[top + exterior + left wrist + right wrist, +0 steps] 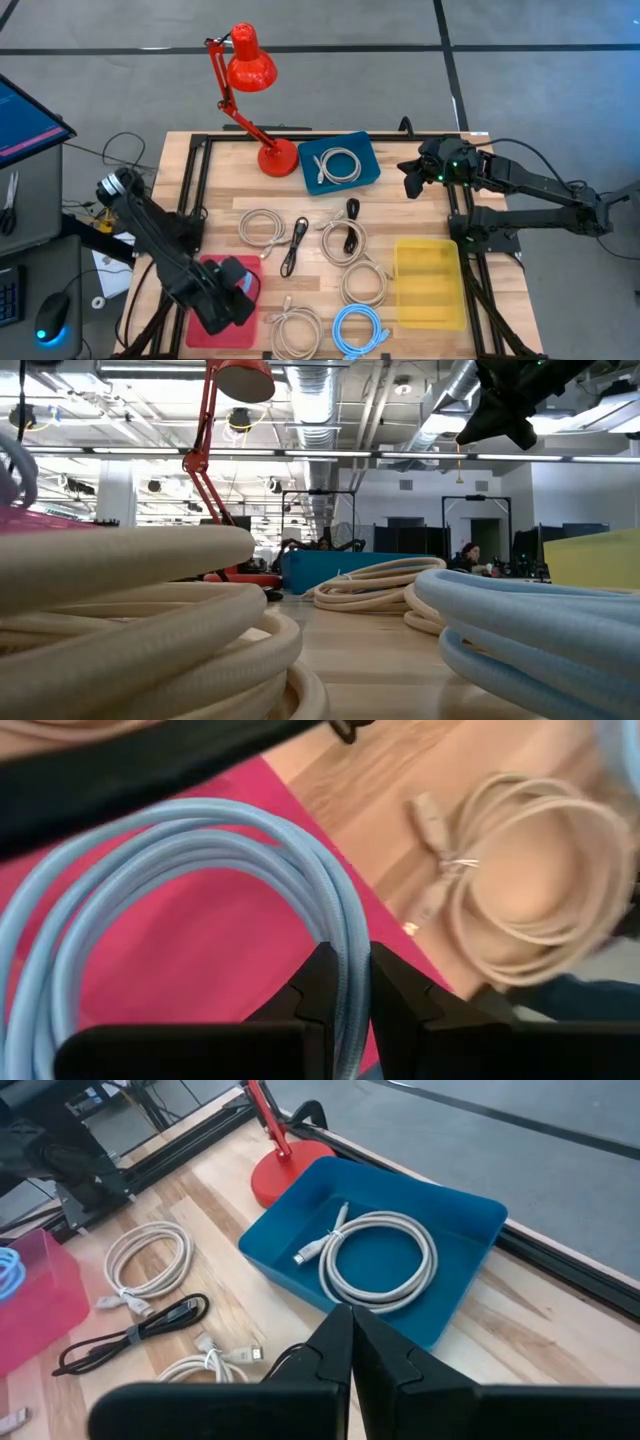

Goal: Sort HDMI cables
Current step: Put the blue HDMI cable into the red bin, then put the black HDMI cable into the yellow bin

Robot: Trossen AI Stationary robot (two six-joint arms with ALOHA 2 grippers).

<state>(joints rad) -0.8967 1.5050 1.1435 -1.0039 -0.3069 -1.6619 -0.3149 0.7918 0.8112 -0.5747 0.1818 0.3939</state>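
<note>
This is a robotics lab or a workshop in a big industrial hall. The low view shows bare ventilation ducts (330, 400) at 12 o'clock and computer monitors (410, 540) behind. The wooden table (420, 215) stands on grey concrete floor (120, 80), with a red desk lamp (250, 70).

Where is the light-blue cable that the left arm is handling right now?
The light-blue cable is pinched in the left gripper over the pink bin at the table's front left, as the left wrist view shows; a beige coil lies on the wood beside the bin.
</note>
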